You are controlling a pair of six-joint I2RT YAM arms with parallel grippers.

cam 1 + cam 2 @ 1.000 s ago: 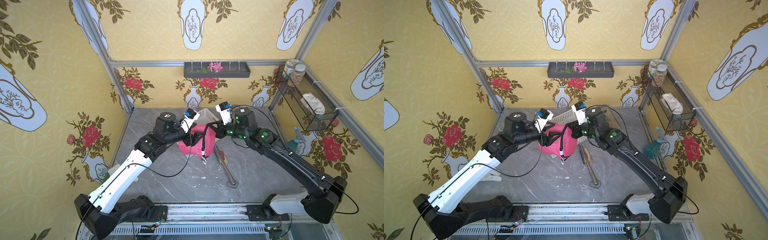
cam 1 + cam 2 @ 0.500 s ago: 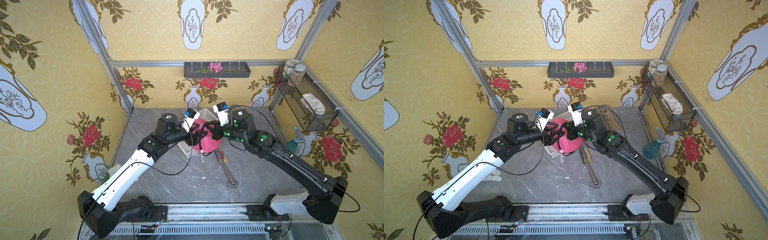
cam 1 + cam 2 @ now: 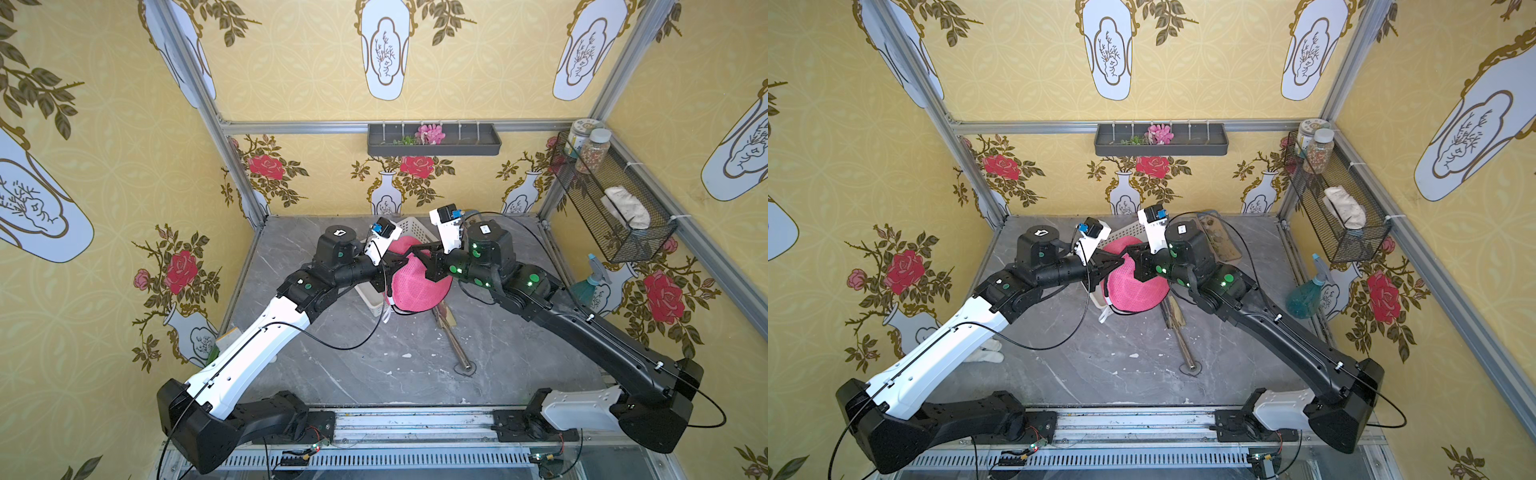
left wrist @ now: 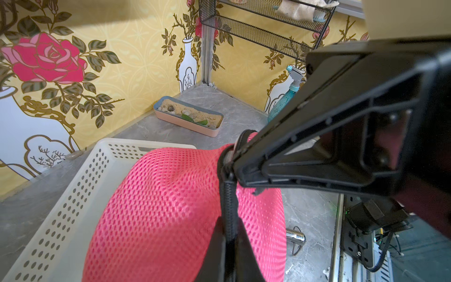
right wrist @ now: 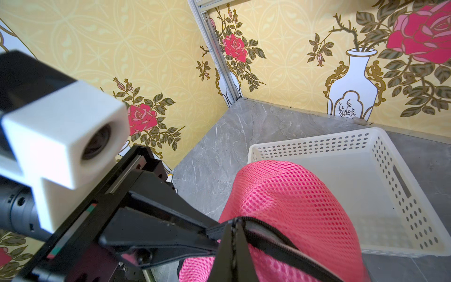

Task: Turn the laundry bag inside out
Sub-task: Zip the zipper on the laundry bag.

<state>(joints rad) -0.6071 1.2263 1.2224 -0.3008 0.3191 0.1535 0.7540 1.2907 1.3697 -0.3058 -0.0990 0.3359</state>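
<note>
The laundry bag (image 3: 419,286) (image 3: 1133,286) is a pink mesh dome with a black zipper trim. It hangs above the table, over the near corner of the white basket (image 3: 409,226). Both grippers meet at the top of the bag. My left gripper (image 3: 406,259) (image 3: 1120,262) (image 4: 228,234) is shut on the zipper trim, and its fingers pinch the black band. Right beside it, my right gripper (image 3: 415,251) (image 3: 1130,250) (image 5: 234,230) is shut on the same trim. The mesh (image 4: 170,207) (image 5: 292,207) bulges below both grips. The bag's opening is hidden.
The perforated basket (image 4: 73,195) (image 5: 390,195) lies under and behind the bag. A sand tray (image 3: 1217,237) sits at the back right and a teal spray bottle (image 3: 590,286) by the right wall. A metal-handled tool (image 3: 457,345) lies mid-table and a white glove (image 3: 988,355) at the left. A wire rack (image 3: 611,199) hangs on the right wall.
My left gripper was open beside the bag and has shut on the zipper trim next to the right gripper. The bag has swung up and rounded out between the two grips.
</note>
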